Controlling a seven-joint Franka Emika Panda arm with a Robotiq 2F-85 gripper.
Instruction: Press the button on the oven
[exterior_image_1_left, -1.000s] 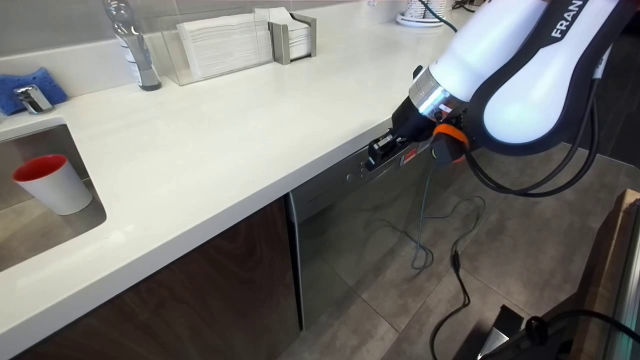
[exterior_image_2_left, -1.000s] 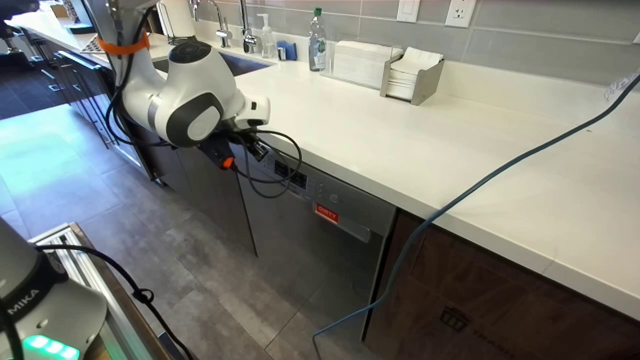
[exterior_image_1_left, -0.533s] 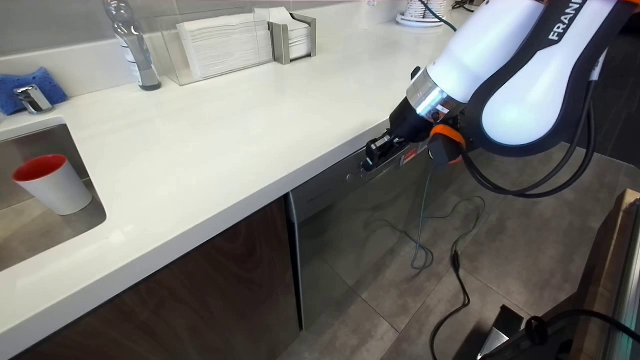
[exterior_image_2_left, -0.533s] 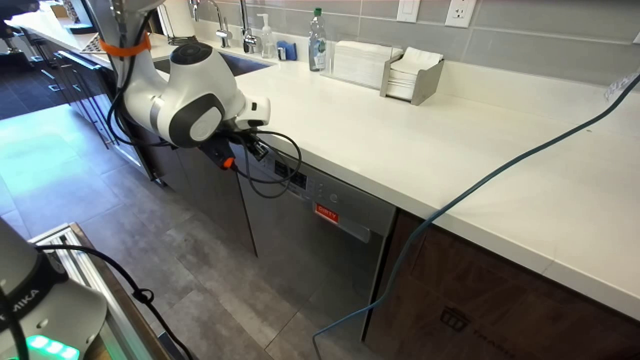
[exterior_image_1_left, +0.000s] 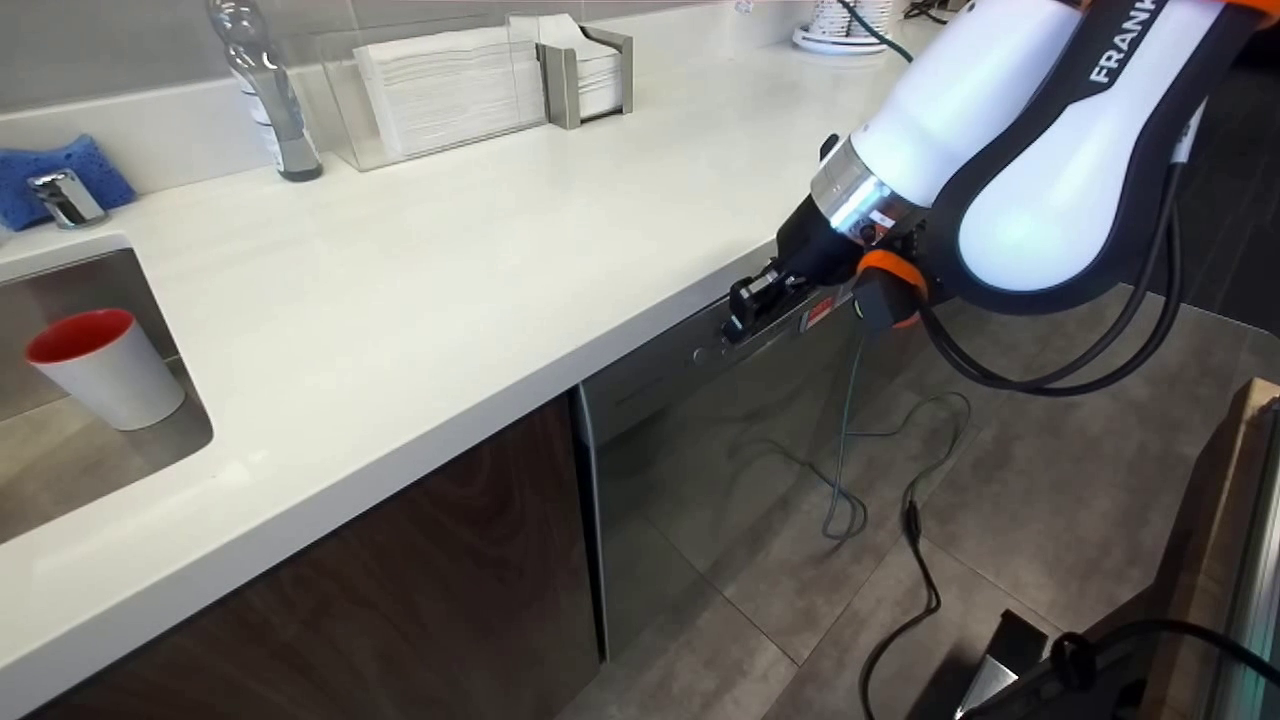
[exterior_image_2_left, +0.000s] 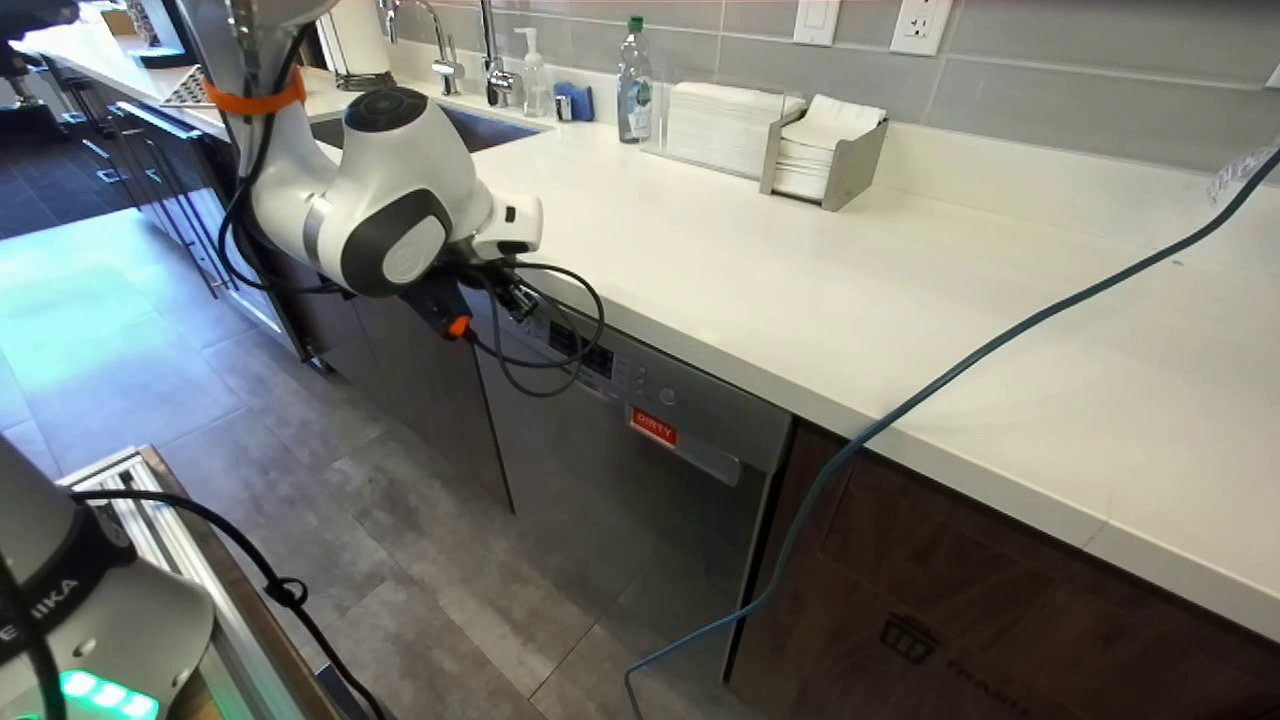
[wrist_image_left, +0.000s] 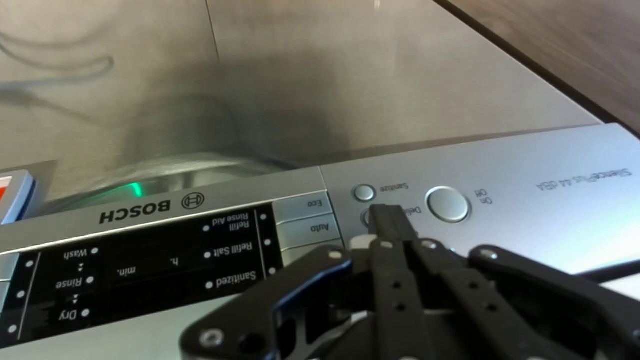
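In the wrist view your fingers (wrist_image_left: 384, 222) are clenched together over the control strip (wrist_image_left: 525, 225) of the dishwasher (wrist_image_left: 280, 90); you can't tell from here whether they touch it. From them, the round On/Off button (wrist_image_left: 448, 204) sits near, toward 3 o'clock, and the smaller Sanitize button (wrist_image_left: 364, 192) just beside, between 10 and 11; the dark display (wrist_image_left: 155, 270) lies between 8 and 9. In both exterior views you have the dishwasher's grey steel front under the edge of the white tabletop (exterior_image_1_left: 480, 250). In an exterior view, a mug (exterior_image_1_left: 120, 385) sits in the sink (exterior_image_1_left: 85, 283), at your fingers' 9 o'clock.
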